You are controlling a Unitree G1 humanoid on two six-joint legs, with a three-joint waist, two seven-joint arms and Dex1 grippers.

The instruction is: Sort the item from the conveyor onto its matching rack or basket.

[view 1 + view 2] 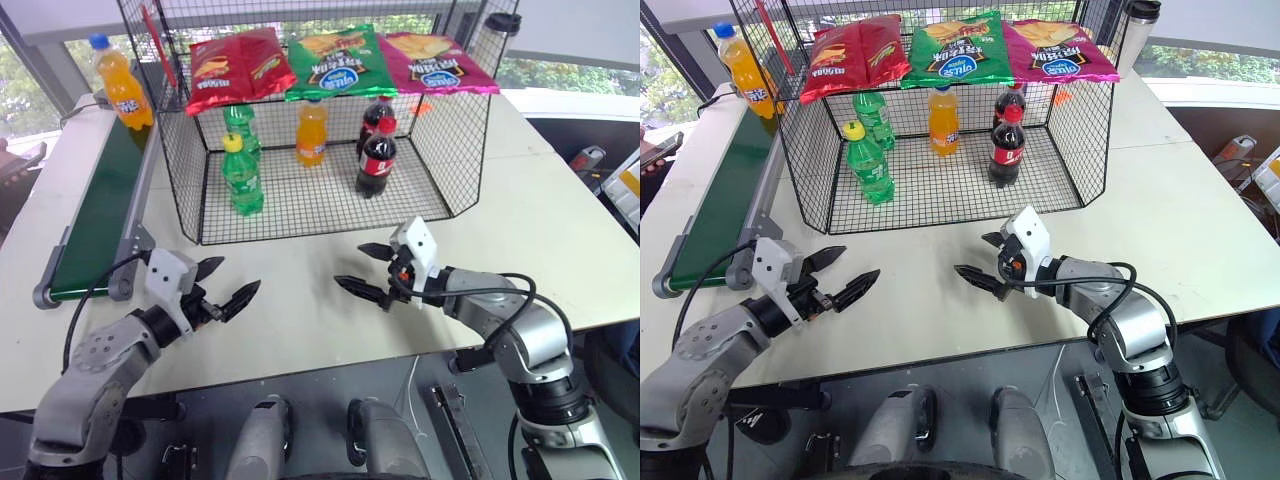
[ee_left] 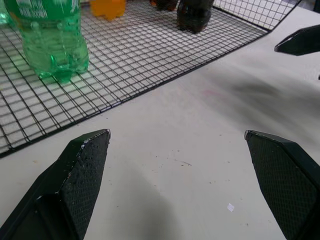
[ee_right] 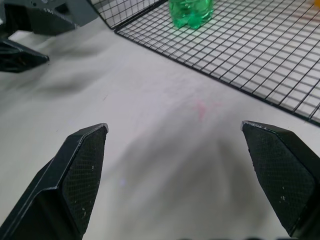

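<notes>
- The orange soda bottle (image 1: pixel 122 88) stands upright, long axis vertical, at the far end of the conveyor (image 1: pixel 100 205), which runs along the desk's (image 1: pixel 540 230) left edge.
- The left gripper (image 1: pixel 228 285) hovers over the desk's near edge, jaws wide apart, empty; the bottle lies well ahead and left of it.
- The right gripper (image 1: pixel 372 270), likewise spread and empty, sits farther away, so the left arm looks better placed.
- The wire cage (image 1: pixel 300 200) stands just right of the belt.

The glossy green crisp bag (image 1: pixel 958 48) on the cage's mesh top shelf seems to read "Oishi"; other bag and bottle labels are too small to read.
</notes>
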